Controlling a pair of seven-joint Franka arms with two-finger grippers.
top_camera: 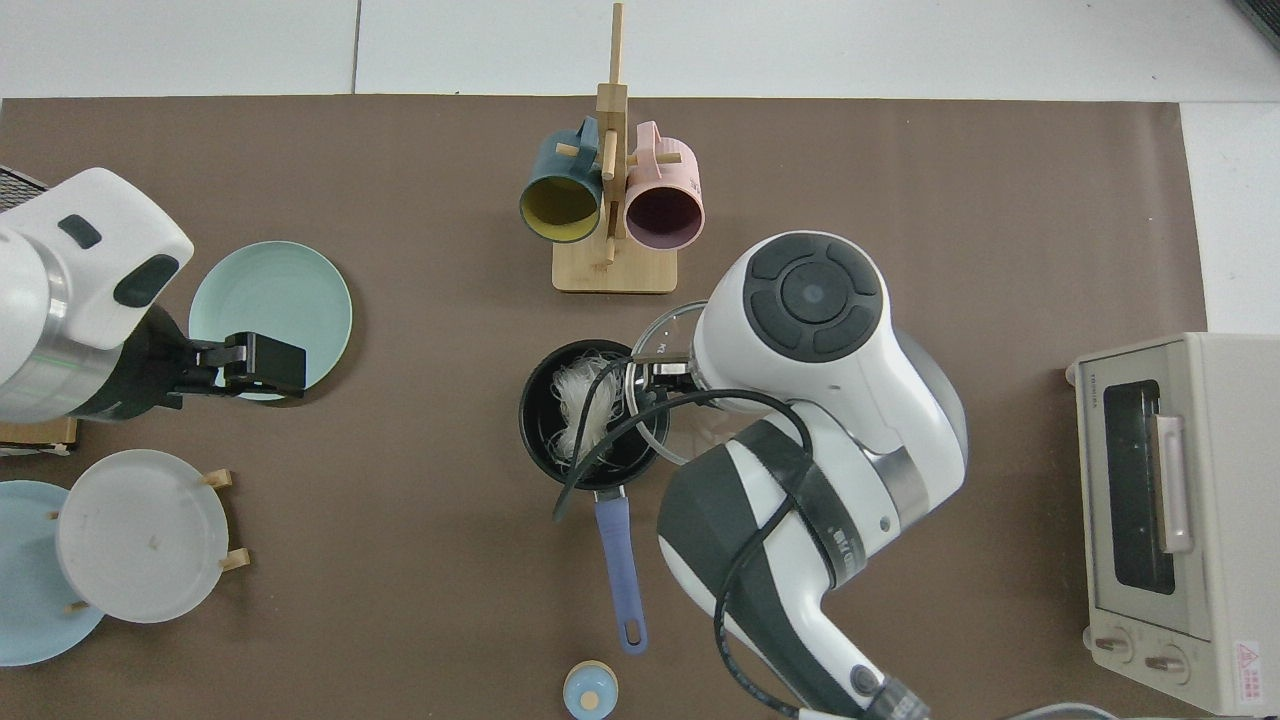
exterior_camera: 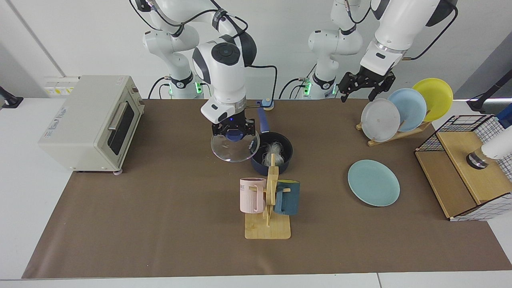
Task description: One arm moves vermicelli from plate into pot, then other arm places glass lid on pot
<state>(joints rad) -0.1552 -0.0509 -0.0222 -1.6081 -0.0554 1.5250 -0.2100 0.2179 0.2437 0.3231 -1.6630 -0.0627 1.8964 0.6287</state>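
The right hand (exterior_camera: 233, 130) is clenched on the blue knob of the glass lid (exterior_camera: 235, 149), which hangs in the air just left of the pot (exterior_camera: 271, 159) in the facing view, its edge overlapping the pot's rim. The vermicelli (exterior_camera: 273, 153) already lies inside the pot, and the teal plate (exterior_camera: 373, 183) sits bare on the bench (exterior_camera: 160, 224) to the right. The left hand (exterior_camera: 364, 84) waits high at the far right near the plate rack (exterior_camera: 394, 134), fingers spread and holding nothing.

The step in hand looks to be seating the lid. To do it well, the right arm should carry the lid sideways until the knob is over the pot's middle, keep the glass level, and lower it straight so the metal rim meets the pot's edge all round. The long blue handle (top_camera: 617, 565) points toward the far side and should not interfere. The mug stand (exterior_camera: 269, 200) stands close in front of the pot, so the lid's near edge wants watching. Letting go only once the lid rests flat would avoid a tilt or slide.
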